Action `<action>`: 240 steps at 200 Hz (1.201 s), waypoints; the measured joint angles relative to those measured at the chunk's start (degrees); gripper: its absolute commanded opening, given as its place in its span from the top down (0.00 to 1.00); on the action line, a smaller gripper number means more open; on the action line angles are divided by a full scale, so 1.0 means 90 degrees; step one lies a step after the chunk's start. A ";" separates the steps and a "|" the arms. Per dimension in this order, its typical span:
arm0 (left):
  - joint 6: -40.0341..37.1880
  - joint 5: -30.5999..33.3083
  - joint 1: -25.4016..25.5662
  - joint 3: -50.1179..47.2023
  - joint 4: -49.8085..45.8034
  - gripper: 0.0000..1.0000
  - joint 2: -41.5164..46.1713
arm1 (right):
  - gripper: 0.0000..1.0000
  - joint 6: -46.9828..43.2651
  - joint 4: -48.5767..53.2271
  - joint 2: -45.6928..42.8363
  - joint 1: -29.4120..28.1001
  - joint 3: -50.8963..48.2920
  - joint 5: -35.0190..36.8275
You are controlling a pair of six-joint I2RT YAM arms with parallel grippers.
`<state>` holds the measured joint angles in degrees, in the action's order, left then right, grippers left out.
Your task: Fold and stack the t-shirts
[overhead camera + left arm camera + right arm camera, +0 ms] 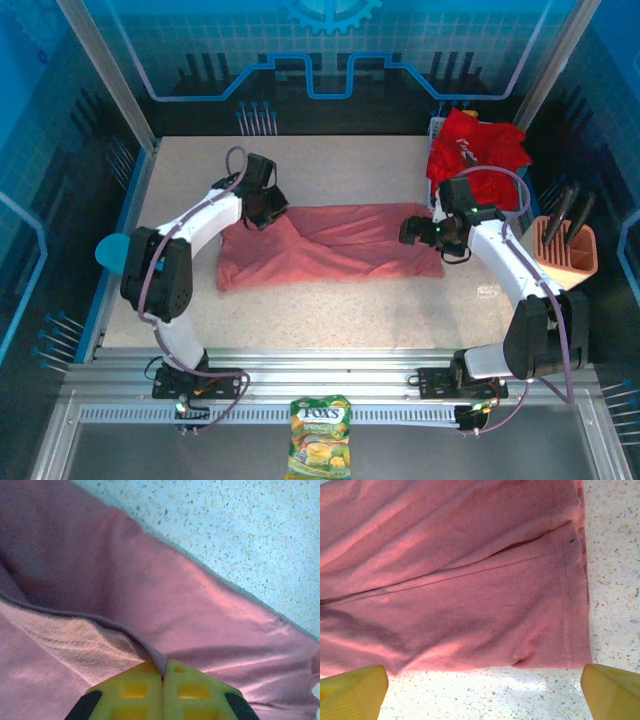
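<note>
1. the salmon-pink t-shirt (pixel 330 245) lies spread and rumpled across the middle of the speckled worktop (pixel 330 310), between the two arms.
2. the left end effector (pixel 162 675) is raised above the worktop at the shirt's far edge. its yellow jaws are pressed together, with a ridge of the pink cloth pinched between them.
3. the right end effector (pixel 482 692) hovers over the shirt's right edge, jaws spread wide and holding nothing. the hemmed corner and bare worktop lie between its tips.
4. a heap of bright red t-shirts (pixel 478 150) sits at the far right corner, just behind the right arm. one of them shows a small white print.
5. an orange holder (pixel 565 248) with dark tools in it stands at the right edge, and a fox's sweets bag (pixel 320 452) lies on the near rail.
</note>
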<state>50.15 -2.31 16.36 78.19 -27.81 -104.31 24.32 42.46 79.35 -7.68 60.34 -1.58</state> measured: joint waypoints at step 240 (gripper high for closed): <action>-0.1411 0.0401 -0.1445 -0.4046 -0.2424 0.88 0.4226 | 0.38 0.0454 -0.1141 0.0619 0.1668 -0.1780 -0.0874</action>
<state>37.45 1.30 3.36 41.78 -49.63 -66.28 28.40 32.18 84.93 7.33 44.31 -9.45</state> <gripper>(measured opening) 0.117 0.620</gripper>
